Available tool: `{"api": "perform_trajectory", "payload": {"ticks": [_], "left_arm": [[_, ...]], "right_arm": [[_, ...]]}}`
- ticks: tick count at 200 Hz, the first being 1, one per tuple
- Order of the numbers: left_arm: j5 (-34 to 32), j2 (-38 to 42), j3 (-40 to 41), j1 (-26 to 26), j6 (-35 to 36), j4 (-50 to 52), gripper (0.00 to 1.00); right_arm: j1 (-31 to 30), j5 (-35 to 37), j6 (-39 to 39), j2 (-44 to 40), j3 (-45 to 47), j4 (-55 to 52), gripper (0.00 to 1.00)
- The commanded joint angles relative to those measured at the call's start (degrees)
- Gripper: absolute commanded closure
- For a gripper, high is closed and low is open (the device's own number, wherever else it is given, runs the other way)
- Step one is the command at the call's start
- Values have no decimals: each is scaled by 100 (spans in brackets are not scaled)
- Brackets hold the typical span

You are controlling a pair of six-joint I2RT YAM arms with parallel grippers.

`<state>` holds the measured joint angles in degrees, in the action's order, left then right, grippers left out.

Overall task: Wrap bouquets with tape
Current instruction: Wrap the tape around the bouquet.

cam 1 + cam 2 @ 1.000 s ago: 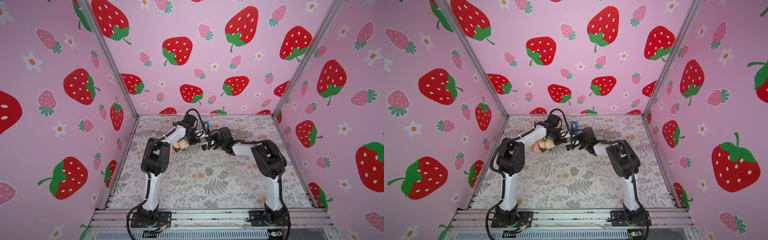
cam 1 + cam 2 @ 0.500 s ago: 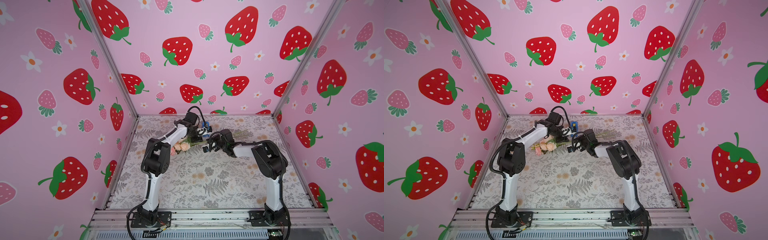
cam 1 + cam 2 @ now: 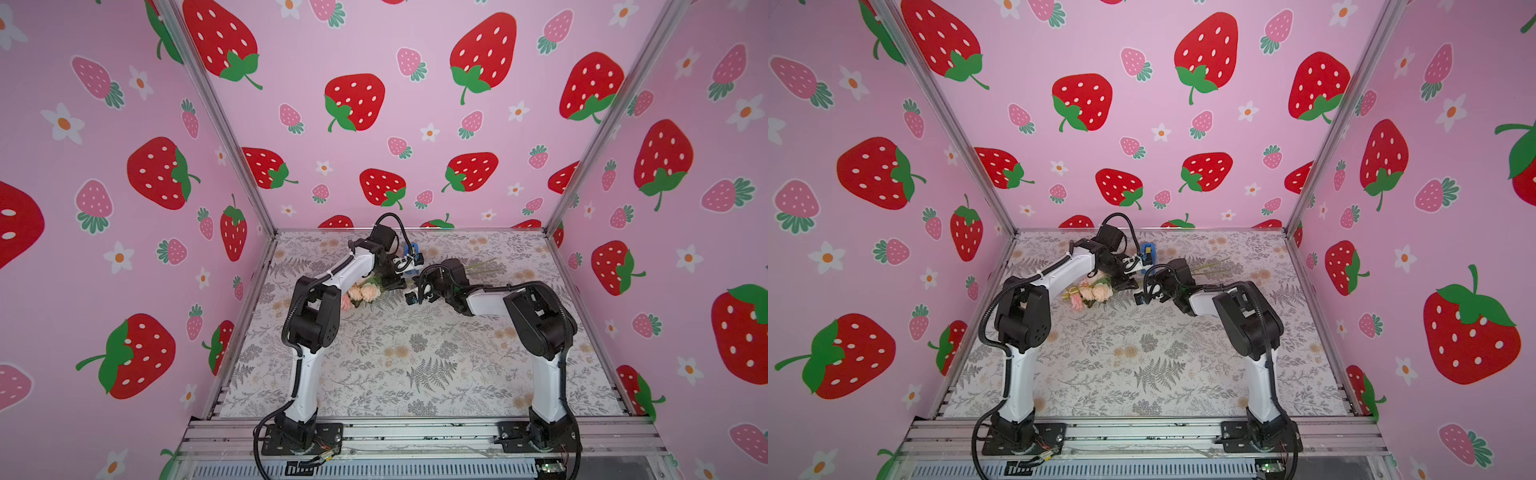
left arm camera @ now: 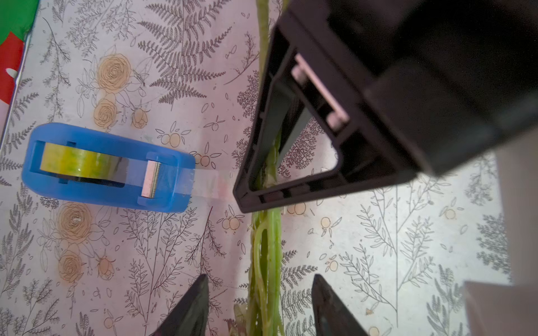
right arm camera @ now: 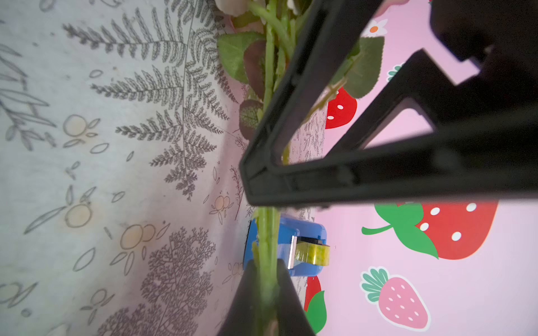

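The bouquets are one bunch of pale pink and cream flowers [image 3: 363, 293] [image 3: 1094, 293] lying on the table cover, its thin green stems [image 4: 266, 256] running toward the back right. My right gripper [image 5: 266, 266] is shut on the stems [image 5: 266, 232]. Nearer the blooms, my left gripper [image 4: 260, 283] stands open, a fingertip on each side of the stems without touching them. The tape [image 4: 107, 168] [image 5: 302, 250] [image 3: 1148, 251], a yellowish roll in a blue dispenser, lies beside the stems. A clear strip [image 4: 209, 181] runs from it to the stems at the right gripper's finger [image 4: 262, 163].
The pink strawberry back wall [image 3: 395, 124] stands close behind the tape and both wrists. Side walls and metal frame posts [image 3: 232, 145] close in the floral table cover [image 3: 415, 353]. Both arm bases sit on the front rail [image 3: 415, 432].
My left gripper's jaws have spread apart and let go of the stems. The right gripper has kept its hold, and the bouquet has hardly shifted.
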<state>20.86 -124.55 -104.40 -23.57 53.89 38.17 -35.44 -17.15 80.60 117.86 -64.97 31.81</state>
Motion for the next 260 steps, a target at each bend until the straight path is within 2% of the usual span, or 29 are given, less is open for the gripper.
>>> {"api": "perform_trajectory", "payload": {"ticks": [1,24,107,159,204,260], "left_arm": [[-160,-128,-64,-34,75,-460,41],[-125,-252,-291,24,-18,-571,40],[750,-52,-127,109,235,634,41],[105,-214,-96,75,371,27,41],[191,-319,-98,45,506,-46,50],[360,-320,-17,41,408,114,54]], "right_arm": [[-48,-109,-53,-281,132,176,100],[-59,-87,-57,-332,195,220,100],[-68,97,-79,-299,202,259,100],[-112,-41,-79,-360,213,273,100],[-121,-126,-86,-440,241,282,100],[-127,-148,-57,-490,230,264,100]]}}
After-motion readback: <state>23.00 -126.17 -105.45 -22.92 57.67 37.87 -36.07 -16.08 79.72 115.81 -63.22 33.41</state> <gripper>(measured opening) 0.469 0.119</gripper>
